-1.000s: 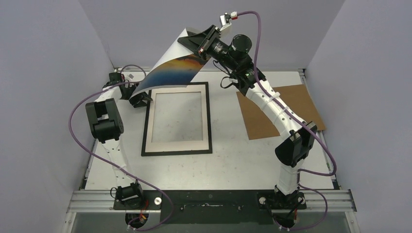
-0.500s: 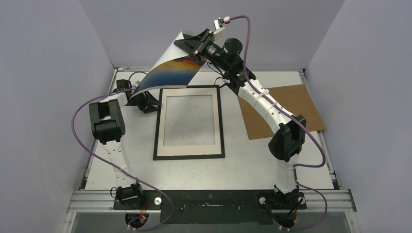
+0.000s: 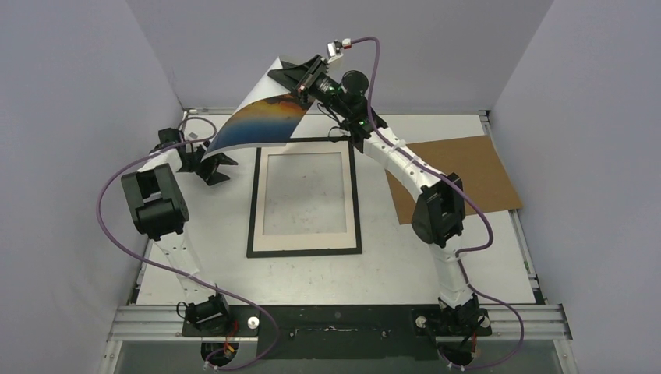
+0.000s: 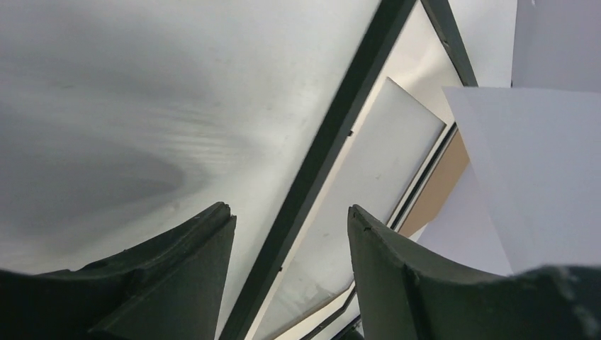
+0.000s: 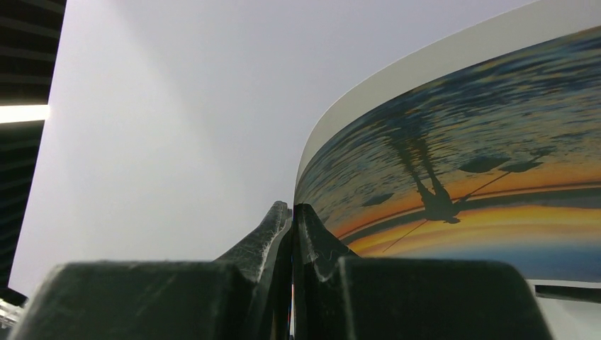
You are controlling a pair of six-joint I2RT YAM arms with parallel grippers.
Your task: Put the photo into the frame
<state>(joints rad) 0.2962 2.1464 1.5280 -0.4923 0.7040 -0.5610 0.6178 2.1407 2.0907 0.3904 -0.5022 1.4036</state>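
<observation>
The photo, an orange sunset over blue water, hangs curved in the air above the table's back left. My right gripper is shut on its top edge. In the right wrist view the print bends away from my pinched right gripper. The black frame lies flat in the middle of the table with a cream mat inside it. My left gripper stands open and empty, low over the table left of the frame and apart from it. Past my left gripper the frame's black edge shows.
A brown cardboard sheet lies on the table at the right, partly under the right arm; its corner shows in the left wrist view. Pale walls close in the table on the left, back and right.
The frame slid right and squared up. My left gripper then pulled back to the left, away from it, and opened wider. My right gripper carried the photo left.
</observation>
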